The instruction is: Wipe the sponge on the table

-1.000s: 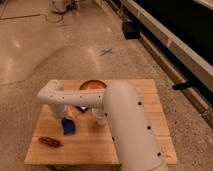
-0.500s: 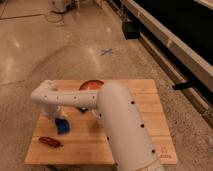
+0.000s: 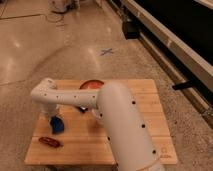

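The bright blue sponge (image 3: 58, 127) lies on the left part of the light wooden table (image 3: 142, 107). My gripper (image 3: 54, 119) comes down onto it from above and is shut on the sponge, pressing it against the tabletop. My white arm (image 3: 117, 117) rises from the bottom centre, crosses the table to the left and bends down at a joint (image 3: 46, 93) above the sponge. The sponge's top is hidden by the gripper.
A dark red oblong object (image 3: 50, 142) lies close in front of the sponge near the table's front left corner. A red round dish (image 3: 91, 85) sits at the table's far edge. Speckled floor surrounds the table, with a dark wall base at the right.
The gripper and the sponge have slid leftwards across the tabletop, toward the left edge. The arm's bent joint swung left with them. The dark red object has stayed in place.
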`<state>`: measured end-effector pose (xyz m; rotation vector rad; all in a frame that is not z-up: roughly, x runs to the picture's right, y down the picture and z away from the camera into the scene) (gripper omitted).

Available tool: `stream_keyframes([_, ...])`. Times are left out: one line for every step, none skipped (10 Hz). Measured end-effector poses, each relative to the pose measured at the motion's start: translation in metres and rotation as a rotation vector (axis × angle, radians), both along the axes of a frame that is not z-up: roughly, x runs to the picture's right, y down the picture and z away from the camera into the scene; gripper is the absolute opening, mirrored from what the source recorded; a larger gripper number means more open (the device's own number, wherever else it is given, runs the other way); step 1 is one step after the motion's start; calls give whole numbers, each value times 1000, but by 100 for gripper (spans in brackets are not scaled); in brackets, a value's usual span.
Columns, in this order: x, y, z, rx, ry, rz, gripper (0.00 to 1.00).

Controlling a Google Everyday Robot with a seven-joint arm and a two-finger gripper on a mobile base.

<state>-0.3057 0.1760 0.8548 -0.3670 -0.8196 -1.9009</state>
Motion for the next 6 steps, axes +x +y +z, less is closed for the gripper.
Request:
stream_keyframes([3,-5,1,18,-4,1,80])
stream_keyframes([5,-9,0,33,-10,-1,80])
stream_keyframes([6,-13,-2,53,-19,-6,80])
stream_keyframes([8,-17,-3,71,-23,-13,80])
stream_keyframes([10,-19,-5,80,-24,-15,80])
stream_keyframes([12,-21,-7,82,-22,-10,80])
